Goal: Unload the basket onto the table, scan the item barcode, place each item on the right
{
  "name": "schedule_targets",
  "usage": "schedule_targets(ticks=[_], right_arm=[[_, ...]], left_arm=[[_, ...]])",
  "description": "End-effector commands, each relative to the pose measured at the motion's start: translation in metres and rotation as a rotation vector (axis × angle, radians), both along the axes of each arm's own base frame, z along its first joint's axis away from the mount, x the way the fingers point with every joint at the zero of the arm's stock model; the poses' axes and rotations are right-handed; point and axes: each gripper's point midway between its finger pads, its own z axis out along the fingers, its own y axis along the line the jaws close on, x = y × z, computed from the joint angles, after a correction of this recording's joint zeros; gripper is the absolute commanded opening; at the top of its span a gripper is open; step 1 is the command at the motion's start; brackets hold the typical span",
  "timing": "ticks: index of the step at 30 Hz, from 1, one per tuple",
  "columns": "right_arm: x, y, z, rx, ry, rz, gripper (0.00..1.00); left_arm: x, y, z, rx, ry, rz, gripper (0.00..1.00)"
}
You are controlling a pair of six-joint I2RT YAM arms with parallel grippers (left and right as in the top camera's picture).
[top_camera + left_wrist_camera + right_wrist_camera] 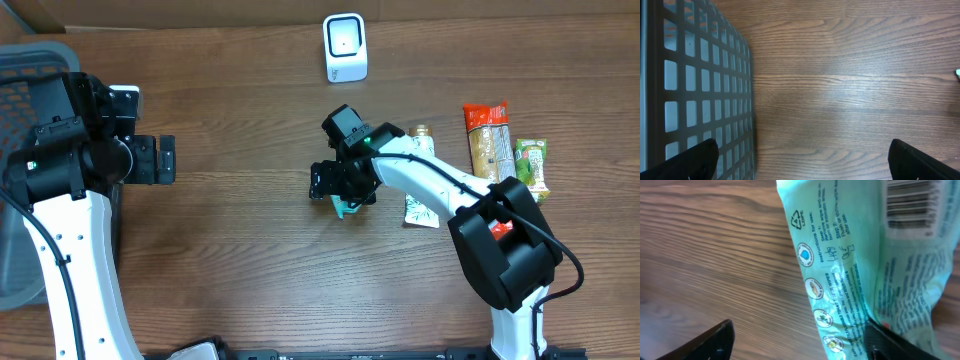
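The wooden table (pixel 250 260) carries everything. A grey mesh basket (pixel 20 90) sits far off to the robot's left of the white barcode scanner (pixel 345 47), with the left gripper (pixel 165 160) just beside it. That gripper is spread fully and holds nothing.

On the robot's side of the scanner, and well apart from it, the right gripper (pixel 335 190) hangs over the pale green wipes pouch (pixel 850 280). Its fingers (pixel 715 340) stand wide apart. One is out over bare wood and the other is at the pouch's edge, so nothing is pinched. The pouch looks to be lying on the table with its printed back and barcode (pixel 912 202) facing up at the wrist camera.

The main risk, as a judgement, is a poor grab. The soft film sits off-centre toward one finger, so closing here could catch only a fold, and the pouch might then slip or swing. A crumpled pack, or a finger lying across the barcode, would stop the scanner from reading it. The code would also need turning toward the scanner's window.

The right arm reaches from the robot's right of the scanner, elbow bent, wrist pointed down. The left arm is drawn back by the basket, wrist pointed mostly down.
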Motion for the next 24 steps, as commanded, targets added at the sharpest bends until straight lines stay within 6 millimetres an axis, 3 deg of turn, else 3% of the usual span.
schedule_targets(ticks=[1,7,9,15,18,21,24], right_arm=[[0.025,-0.022,0.009,-0.068,-0.062,0.030,0.85],[0.049,-0.035,0.094,-0.019,-0.195,0.073,0.87],[0.049,-0.050,0.103,-0.028,-0.192,0.066,0.87],[0.021,-0.076,0.069,-0.103,-0.041,0.063,0.85],[0.007,-0.083,0.045,-0.139,0.072,-0.088,0.85],[-0.002,-0.088,0.023,-0.156,0.145,-0.220,0.84],[-0.003,-0.082,0.011,-0.104,0.155,-0.230,0.84]], left_arm=[[0.000,0.000,0.004,0.004,-0.011,-0.014,0.99],[0.000,0.000,0.004,0.004,-0.011,-0.014,1.00],[0.000,0.000,0.004,0.004,-0.012,-0.013,0.99],[0.000,0.000,0.004,0.004,-0.011,-0.014,1.00],[0.000,0.000,0.004,0.004,-0.011,-0.013,1.00],[0.000,0.000,0.004,0.004,-0.012,-0.013,1.00],[0.000,0.000,0.004,0.004,-0.011,-0.013,1.00]])
